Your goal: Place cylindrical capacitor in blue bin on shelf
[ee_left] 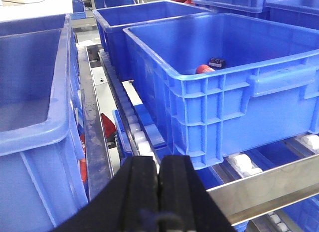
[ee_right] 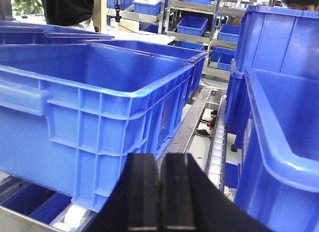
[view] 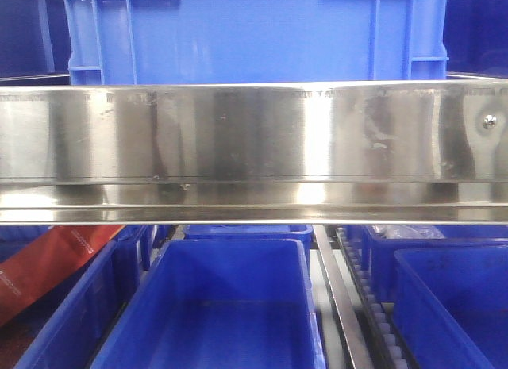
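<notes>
I see the blue bin (ee_left: 219, 87) sitting level on the shelf (view: 254, 139) rollers just ahead and right of my left gripper (ee_left: 159, 192), holding small red and black parts, while no cylindrical capacitor shows clearly.

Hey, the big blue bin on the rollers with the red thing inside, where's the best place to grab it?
Probably the moulded handle ledge on the end wall of the blue bin, coming from outside that wall and pinching it top and bottom. It juts out, while the ribbed walls look too broad.
</notes>
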Tool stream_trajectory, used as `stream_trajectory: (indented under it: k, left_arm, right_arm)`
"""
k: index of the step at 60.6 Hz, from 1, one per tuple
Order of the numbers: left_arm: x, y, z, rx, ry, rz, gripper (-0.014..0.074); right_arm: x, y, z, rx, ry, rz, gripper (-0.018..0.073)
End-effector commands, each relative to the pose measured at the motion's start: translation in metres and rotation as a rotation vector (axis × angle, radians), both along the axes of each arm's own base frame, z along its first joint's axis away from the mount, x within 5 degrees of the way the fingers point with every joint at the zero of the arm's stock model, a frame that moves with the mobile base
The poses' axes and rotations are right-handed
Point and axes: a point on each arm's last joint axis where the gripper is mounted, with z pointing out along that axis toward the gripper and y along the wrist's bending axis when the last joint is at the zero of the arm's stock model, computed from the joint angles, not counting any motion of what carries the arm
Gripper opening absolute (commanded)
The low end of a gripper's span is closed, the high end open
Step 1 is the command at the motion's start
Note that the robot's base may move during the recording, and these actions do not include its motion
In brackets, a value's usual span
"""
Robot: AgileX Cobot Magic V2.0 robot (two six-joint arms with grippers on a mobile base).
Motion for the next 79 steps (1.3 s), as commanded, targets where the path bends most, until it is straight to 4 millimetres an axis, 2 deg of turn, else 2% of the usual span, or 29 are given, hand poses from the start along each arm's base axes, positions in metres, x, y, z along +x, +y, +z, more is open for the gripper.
stream_trajectory:
  k: [1, 30, 40, 51, 67, 79]
  left_arm:
    - [0.0, -0.001, 0.003, -0.014, -0.026, -0.005, -0.0111]
    - [0.0, -0.002, 0.002, -0.03, -0.016, -0.014, -0.0111]
    - [0.003, -0.004, -0.008, -0.073, -0.03, 0.036, -0.0111]
    - [0.01, -0.003, -0.045, -0.128, -0.145, 0.144, -0.0111]
    - [0.008, 0.002, -0.131, -0.214, -0.19, 0.277, -0.0111]
    - [0.006, 0.004, -0.181, -0.212, -0.212, 0.319, -0.0111]
  right_arm:
    - [0.0, -0.001, 0.002, 0.0, -0.031, -0.011, -0.0168]
    - [0.0, -0.001, 0.002, 0.001, -0.032, -0.011, -0.0168]
    - [0.0, -0.001, 0.002, 0.001, -0.032, -0.011, -0.0168]
    - [0.0, -0.001, 0.002, 0.001, -0.032, -0.011, -0.0168]
    - [0.0, -0.001, 0.002, 0.001, -0.032, -0.011, -0.0168]
    - [0.0, -0.001, 0.002, 0.001, -0.032, -0.011, -0.0168]
